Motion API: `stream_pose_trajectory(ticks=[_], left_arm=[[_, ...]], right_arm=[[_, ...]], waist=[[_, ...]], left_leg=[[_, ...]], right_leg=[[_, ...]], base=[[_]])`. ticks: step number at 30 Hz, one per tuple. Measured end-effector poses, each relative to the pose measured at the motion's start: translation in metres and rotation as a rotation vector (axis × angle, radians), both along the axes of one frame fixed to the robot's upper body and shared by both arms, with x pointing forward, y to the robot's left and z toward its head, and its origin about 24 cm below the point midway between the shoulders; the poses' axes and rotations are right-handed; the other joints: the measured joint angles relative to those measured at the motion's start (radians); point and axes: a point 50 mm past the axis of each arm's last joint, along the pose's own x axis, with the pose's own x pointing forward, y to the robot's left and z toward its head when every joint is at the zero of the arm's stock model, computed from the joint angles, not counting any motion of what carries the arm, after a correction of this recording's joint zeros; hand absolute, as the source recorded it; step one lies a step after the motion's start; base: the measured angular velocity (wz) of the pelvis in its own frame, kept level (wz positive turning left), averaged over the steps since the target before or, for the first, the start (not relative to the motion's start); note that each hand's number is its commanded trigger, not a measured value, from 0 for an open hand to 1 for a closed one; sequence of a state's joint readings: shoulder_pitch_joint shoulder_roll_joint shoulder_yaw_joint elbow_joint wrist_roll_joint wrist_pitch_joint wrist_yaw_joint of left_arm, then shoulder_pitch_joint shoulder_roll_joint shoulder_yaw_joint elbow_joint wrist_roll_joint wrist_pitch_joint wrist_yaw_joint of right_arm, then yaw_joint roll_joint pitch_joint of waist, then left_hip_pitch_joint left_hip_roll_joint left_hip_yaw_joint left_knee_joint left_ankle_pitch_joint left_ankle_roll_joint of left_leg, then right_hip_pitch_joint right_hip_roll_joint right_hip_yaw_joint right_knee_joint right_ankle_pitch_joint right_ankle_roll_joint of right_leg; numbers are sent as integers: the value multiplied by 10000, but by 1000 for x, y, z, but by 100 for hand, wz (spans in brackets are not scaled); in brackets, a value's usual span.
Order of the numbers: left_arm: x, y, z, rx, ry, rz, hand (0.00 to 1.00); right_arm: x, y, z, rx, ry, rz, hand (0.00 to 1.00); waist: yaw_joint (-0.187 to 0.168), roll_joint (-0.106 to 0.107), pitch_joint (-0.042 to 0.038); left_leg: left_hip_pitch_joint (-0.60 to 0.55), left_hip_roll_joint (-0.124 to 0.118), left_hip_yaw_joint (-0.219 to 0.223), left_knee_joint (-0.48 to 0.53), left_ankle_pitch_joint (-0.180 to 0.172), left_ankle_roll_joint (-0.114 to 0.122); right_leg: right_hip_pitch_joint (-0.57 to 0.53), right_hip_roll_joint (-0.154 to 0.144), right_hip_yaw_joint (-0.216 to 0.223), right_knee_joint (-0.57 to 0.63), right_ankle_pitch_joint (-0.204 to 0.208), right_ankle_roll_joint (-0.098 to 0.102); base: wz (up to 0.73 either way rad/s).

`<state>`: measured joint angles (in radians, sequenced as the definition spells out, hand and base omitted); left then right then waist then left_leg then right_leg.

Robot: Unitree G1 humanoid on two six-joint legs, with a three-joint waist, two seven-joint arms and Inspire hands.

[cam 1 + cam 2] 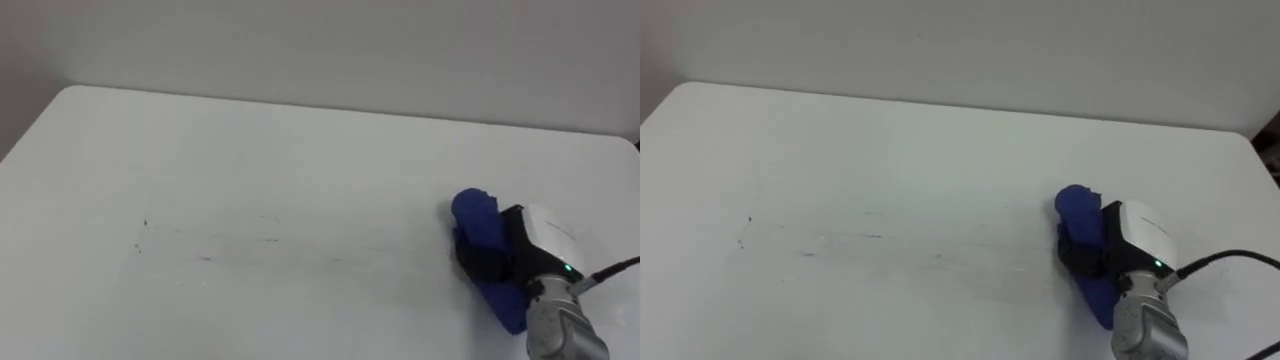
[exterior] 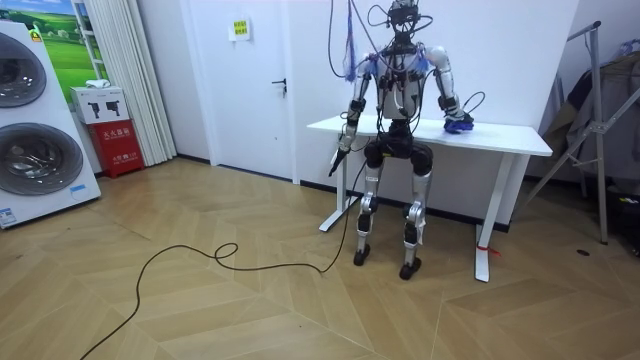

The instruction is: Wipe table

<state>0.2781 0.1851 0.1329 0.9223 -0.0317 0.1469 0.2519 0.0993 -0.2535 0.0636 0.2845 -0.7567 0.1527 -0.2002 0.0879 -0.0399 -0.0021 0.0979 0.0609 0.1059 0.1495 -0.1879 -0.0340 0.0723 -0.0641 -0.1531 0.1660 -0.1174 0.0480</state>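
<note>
A blue cloth (image 1: 476,216) lies bunched on the white table (image 1: 300,150) near its right side. My right hand (image 1: 532,240) is shut on it, dark fingers pinching a fold of the cloth at the tabletop. The cloth's near end sticks out past the hand and wrist. Faint dark marks (image 1: 200,247) streak the tabletop left of centre, well away from the cloth. In the room view I stand at the table's front edge, facing it, with the cloth (image 2: 460,125) at the room view's right. My left hand (image 2: 343,143) hangs beside the table's left end.
The table's far edge (image 1: 330,103) runs along a plain wall, and its right edge (image 1: 632,150) is close to the cloth. In the room view a white door (image 2: 255,80), washing machines (image 2: 35,130) and a metal stand (image 2: 600,120) surround the table.
</note>
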Motion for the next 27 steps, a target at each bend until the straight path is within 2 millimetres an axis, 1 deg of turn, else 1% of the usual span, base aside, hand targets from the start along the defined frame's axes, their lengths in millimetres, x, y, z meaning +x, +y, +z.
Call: stream_pose_trajectory(ticks=[2,3,4,5,6,11,17,22,25,26,27], left_arm=[[7,-3,1,-30,-283,-70,0],[12,-5,1,-56,-433,-209,0],[14,-6,1,-70,-477,-291,0],[16,-7,1,-105,-570,-366,0],[18,-9,1,-125,-657,-457,0],[18,-10,1,-159,-676,-498,0],[17,-10,0,-228,-706,-358,0],[17,-10,0,-211,-772,-373,0],[15,-10,0,-211,-745,-323,0],[12,-9,0,-194,-704,-248,0],[10,-7,1,-167,-671,-158,0]], right_arm=[[0,1,0,13,9,33,100],[0,1,-1,24,24,47,98],[0,1,-1,32,41,55,51],[0,1,-1,58,73,64,8],[0,2,-1,90,94,68,0],[-1,0,-3,288,220,-126,0],[-2,0,-5,487,324,-185,0],[-1,-1,-2,595,294,-145,0],[-3,0,12,860,-72,12,0],[-1,2,21,1062,-394,130,0],[2,4,29,1191,-718,238,0]], waist=[[-5,20,-12],[-6,30,-17],[-5,35,-18],[-14,44,-23],[-33,51,-28],[-82,49,-28],[-280,44,-24],[-312,43,-26],[-343,56,-12],[-395,78,2],[-538,92,17]], left_leg=[[-3,1,1,-6,-2,0],[-7,1,1,-1,-2,-1],[-9,1,1,3,-2,0],[-8,0,0,7,-1,-1],[-9,0,-12,17,-1,0],[-8,-1,-43,23,-1,0],[-13,-1,-237,24,0,-4],[-2,-4,-214,11,0,-4],[-3,-12,-196,6,0,-3],[-2,-17,-182,7,0,-3],[-1,-19,-180,8,0,-3]], right_leg=[[1,-1,-27,3,-2,3],[1,-1,-25,6,-2,3],[1,-2,-25,9,-2,3],[8,-2,-21,13,-4,6],[15,-2,-22,13,-4,6],[31,-7,-49,14,-7,10],[117,-13,-260,2,-38,44],[107,-13,-228,3,-39,43],[105,-14,-168,5,-50,57],[104,-14,-140,3,-62,50],[101,-17,-133,5,-75,48]], base=[[0],[0],[0],[0],[0],[1],[10],[0],[0],[0],[0]])
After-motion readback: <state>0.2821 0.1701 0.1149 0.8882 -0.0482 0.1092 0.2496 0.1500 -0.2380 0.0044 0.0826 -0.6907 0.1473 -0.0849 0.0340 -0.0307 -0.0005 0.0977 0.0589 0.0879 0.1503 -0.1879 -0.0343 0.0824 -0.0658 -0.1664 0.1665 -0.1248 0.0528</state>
